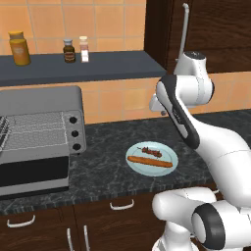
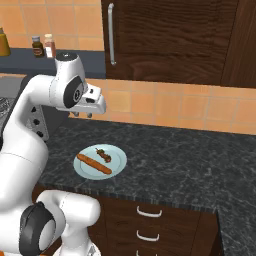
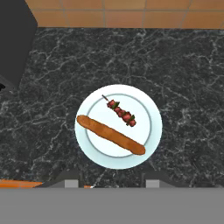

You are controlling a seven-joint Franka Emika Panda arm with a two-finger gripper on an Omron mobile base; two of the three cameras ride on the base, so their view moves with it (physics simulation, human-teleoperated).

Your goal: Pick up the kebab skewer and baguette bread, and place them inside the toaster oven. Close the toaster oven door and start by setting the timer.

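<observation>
On a pale plate [image 1: 166, 151] [image 2: 118, 161] [image 3: 151, 127] on the dark counter lie the kebab skewer [image 1: 152, 152] [image 2: 104, 155] [image 3: 121, 111] and, in front of it, the long baguette bread [image 1: 149, 162] [image 2: 93, 164] [image 3: 110, 134]. My gripper [image 1: 163, 113] [image 2: 82, 114] [image 3: 112, 180] hangs well above the plate, open, with nothing between its fingers. The toaster oven [image 1: 41, 100] stands at the left with wire racks showing. Its door [image 1: 33, 174] is folded down and open. Three dark knobs [image 1: 75, 133] sit on its right front.
A dark shelf [image 1: 112, 63] above the oven carries a yellow jar [image 1: 19, 48] and two small bottles [image 1: 69, 50]. A wooden cabinet with a long handle [image 2: 111, 34] rises behind the counter. Drawers [image 2: 150, 212] sit below the counter's front edge.
</observation>
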